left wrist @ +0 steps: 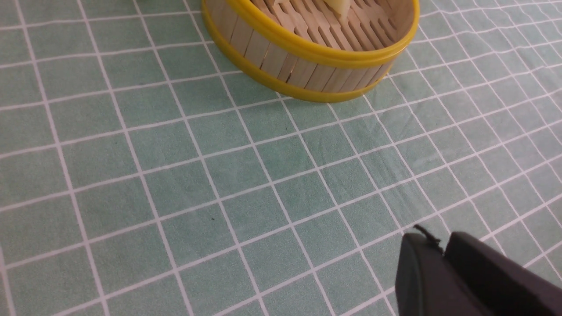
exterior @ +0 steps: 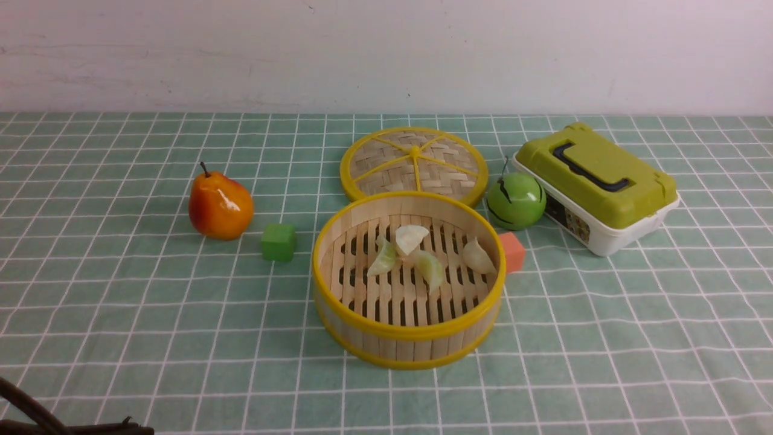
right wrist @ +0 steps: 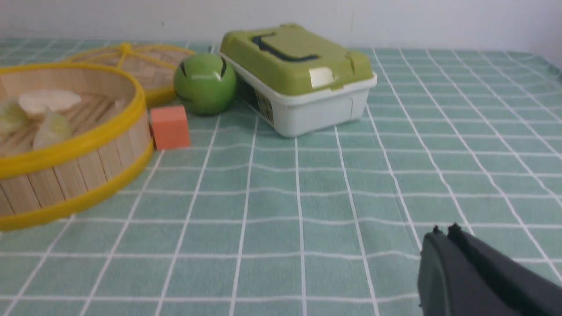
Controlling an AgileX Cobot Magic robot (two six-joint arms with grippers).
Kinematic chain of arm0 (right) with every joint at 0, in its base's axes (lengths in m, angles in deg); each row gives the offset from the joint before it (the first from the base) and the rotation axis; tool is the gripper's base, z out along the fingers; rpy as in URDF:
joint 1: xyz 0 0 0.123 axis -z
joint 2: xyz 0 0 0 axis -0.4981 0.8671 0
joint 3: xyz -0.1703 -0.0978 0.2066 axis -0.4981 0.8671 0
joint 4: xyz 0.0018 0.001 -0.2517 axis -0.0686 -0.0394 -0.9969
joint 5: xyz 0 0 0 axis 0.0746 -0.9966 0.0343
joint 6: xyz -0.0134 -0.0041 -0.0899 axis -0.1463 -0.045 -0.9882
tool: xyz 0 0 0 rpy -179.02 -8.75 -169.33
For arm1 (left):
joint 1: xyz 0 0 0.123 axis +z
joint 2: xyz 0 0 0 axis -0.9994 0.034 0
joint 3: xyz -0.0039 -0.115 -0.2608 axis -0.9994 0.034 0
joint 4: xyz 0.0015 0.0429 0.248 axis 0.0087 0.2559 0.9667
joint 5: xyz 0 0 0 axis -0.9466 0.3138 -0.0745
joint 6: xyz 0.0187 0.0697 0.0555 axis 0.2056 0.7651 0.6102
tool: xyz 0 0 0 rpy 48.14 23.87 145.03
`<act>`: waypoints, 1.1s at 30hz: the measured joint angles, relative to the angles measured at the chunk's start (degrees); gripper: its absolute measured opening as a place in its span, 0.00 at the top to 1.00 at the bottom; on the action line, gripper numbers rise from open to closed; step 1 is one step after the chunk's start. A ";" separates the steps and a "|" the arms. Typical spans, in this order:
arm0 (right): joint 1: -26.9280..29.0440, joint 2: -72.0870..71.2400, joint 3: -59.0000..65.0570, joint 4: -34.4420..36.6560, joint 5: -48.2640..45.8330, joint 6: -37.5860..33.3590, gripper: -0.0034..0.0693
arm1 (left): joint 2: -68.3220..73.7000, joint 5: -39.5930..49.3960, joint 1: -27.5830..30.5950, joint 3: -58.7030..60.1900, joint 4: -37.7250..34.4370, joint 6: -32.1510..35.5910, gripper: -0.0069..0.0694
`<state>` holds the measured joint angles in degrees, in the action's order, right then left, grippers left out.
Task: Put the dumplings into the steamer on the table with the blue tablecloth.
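Note:
The round bamboo steamer point(exterior: 404, 331) with yellow rims stands mid-table on the teal grid tablecloth point(exterior: 151, 314). Several pale cream-green dumplings point(exterior: 410, 238) lie on its slatted floor, toward the back. In the left wrist view the steamer's wall point(left wrist: 307, 66) is some way off from my left gripper point(left wrist: 441, 243), which hangs over bare cloth, shut, holding nothing. My right gripper point(right wrist: 443, 232) is also shut and empty, over cloth to the right of the steamer point(right wrist: 79, 166); some dumplings point(right wrist: 48, 101) show inside. The front view shows only a dark bit of my left arm point(exterior: 36, 420).
The woven yellow-rimmed lid point(exterior: 413, 163) lies flat behind the steamer. A pear point(exterior: 219, 205) and a green cube point(exterior: 279, 242) sit to its left. A green apple point(exterior: 516, 200), an orange cube point(exterior: 513, 252) and a green-lidded box point(exterior: 598, 181) sit to its right.

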<state>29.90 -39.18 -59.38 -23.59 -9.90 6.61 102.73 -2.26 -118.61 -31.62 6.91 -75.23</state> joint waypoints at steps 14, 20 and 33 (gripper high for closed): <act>0.00 -0.11 -0.43 -1.65 -7.11 1.82 0.98 | 0.00 0.13 0.00 0.00 0.00 0.00 0.80; 0.00 -0.11 -0.43 -1.65 -7.11 1.82 0.98 | 0.00 0.14 0.00 0.00 0.00 0.00 0.79; 0.00 -0.11 -0.43 -1.70 -7.16 2.09 0.98 | -0.68 -0.60 0.00 0.85 0.08 0.00 0.78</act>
<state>29.90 -39.30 -59.81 -25.29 -17.06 8.69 102.05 -2.86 -118.61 -30.77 6.98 -75.23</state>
